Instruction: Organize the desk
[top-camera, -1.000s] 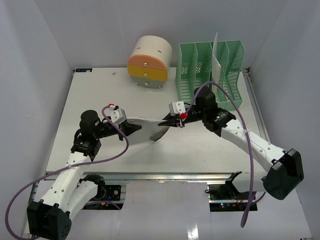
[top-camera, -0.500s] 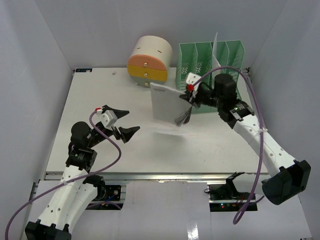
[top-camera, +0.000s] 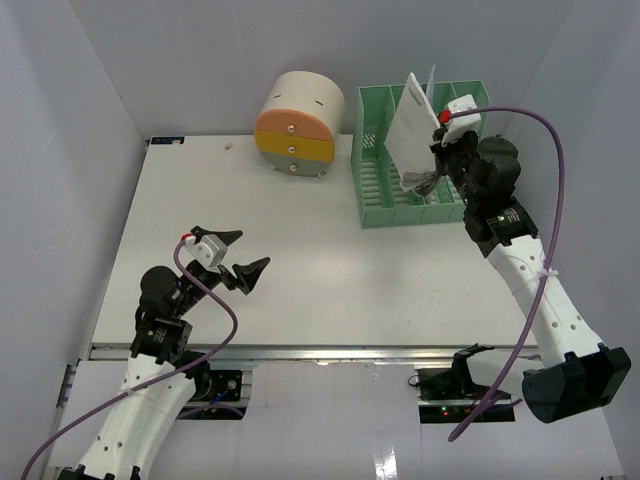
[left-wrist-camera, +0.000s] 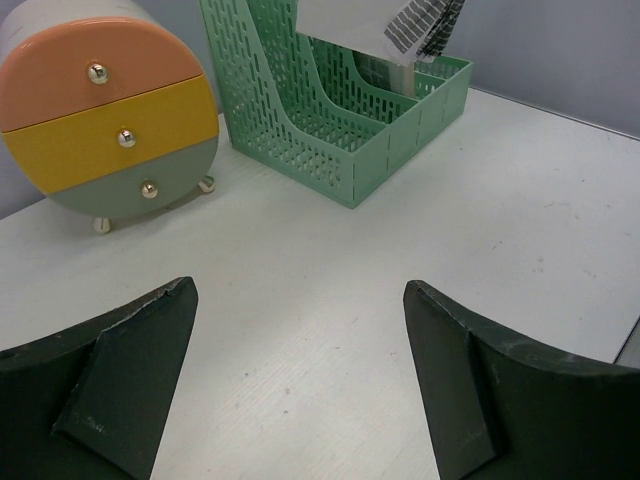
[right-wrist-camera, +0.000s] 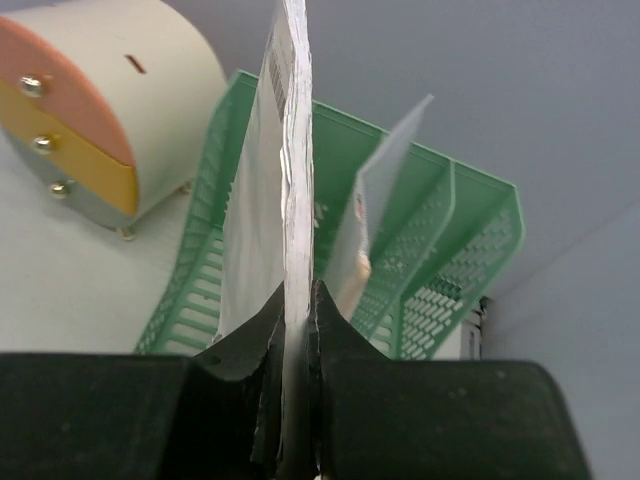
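1. We see the desk, a big white top that fills the middle of the view from above. Its metal rail runs along the near edge.
2. The left gripper hangs over the near left part of the desk. Its two dark fingers stand far apart with nothing between them, only bare desk under them.
3. The right gripper is up at the far right. It is pinched tight on a white packet.
4. In the right wrist view the fingers squeeze the packet's thin edge, and the packet stands straight up (it looks like a flat white line from there).
5. The packet has black stripes printed near its low corner.
6. A green file rack sits on the far right of the desk, and the packet hangs over its middle slots. We cannot tell if the packet's bottom is inside a slot.
7. Another pale sheet stands tilted in the rack, just to the right of the packet.
8. A round drawer box sits just left of the rack, at the far edge. It has a pink drawer on top, a yellow one in the middle and a grey one at the bottom.
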